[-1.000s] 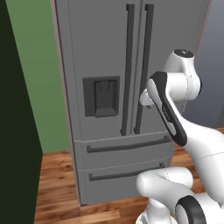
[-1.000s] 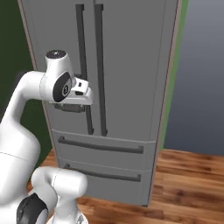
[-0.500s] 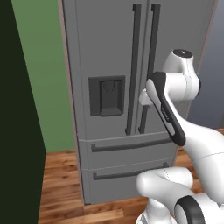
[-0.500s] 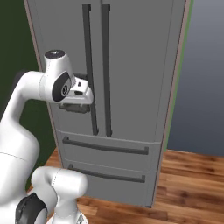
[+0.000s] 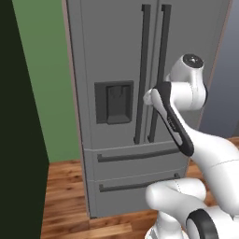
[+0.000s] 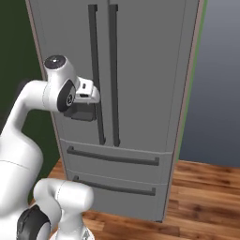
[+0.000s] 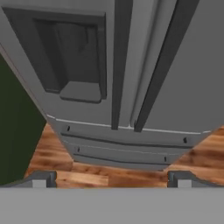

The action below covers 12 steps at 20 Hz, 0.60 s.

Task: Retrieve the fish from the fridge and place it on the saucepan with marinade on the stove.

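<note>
Hand view: pincer (image 7: 112, 179) spread wide, facing closed fridge (image 7: 144, 78); no legible writing, brand.

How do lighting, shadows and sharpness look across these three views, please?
Left base view: flat, even light on the fridge, no glare. Right base view: the same, with slightly soft edges. Hand view: handles look splayed by closeness, and the dispenser recess is shaded.

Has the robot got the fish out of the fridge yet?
Not yet. Nothing looks done: the fridge has both doors shut, so the fish is hidden inside. Right now the gripper faces the two dark door handles, jaws wide open and holding nothing. Left to do: open a door, take the fish, carry it to the saucepan.
</note>
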Motion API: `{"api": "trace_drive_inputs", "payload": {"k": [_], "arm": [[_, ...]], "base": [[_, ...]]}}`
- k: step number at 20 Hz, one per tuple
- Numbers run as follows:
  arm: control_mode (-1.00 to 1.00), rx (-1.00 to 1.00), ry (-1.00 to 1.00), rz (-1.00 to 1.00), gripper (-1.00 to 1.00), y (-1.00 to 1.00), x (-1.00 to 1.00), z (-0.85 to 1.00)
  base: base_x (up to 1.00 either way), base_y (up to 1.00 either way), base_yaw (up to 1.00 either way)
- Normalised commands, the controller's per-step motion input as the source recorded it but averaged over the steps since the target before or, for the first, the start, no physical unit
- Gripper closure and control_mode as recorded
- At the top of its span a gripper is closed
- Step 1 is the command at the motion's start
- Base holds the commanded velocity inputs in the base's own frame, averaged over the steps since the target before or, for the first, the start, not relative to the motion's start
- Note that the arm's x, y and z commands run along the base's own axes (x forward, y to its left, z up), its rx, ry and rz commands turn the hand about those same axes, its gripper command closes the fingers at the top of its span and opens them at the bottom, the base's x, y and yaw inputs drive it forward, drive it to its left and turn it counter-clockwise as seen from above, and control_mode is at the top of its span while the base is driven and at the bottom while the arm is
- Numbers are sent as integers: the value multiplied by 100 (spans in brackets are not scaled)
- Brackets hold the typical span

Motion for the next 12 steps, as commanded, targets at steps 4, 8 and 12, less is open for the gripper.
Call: {"api": "trace_drive_inputs", "payload": {"k": [4, 8, 12], "arm": [[-100, 0, -25, 0, -100, 0, 27, 30], [-100, 0, -18, -2, -100, 3, 29, 26], [-100, 0, -6, -5, -100, 16, 48, 7]], "base": [[0, 0, 0], [0, 0, 0], [0, 0, 0]]}}
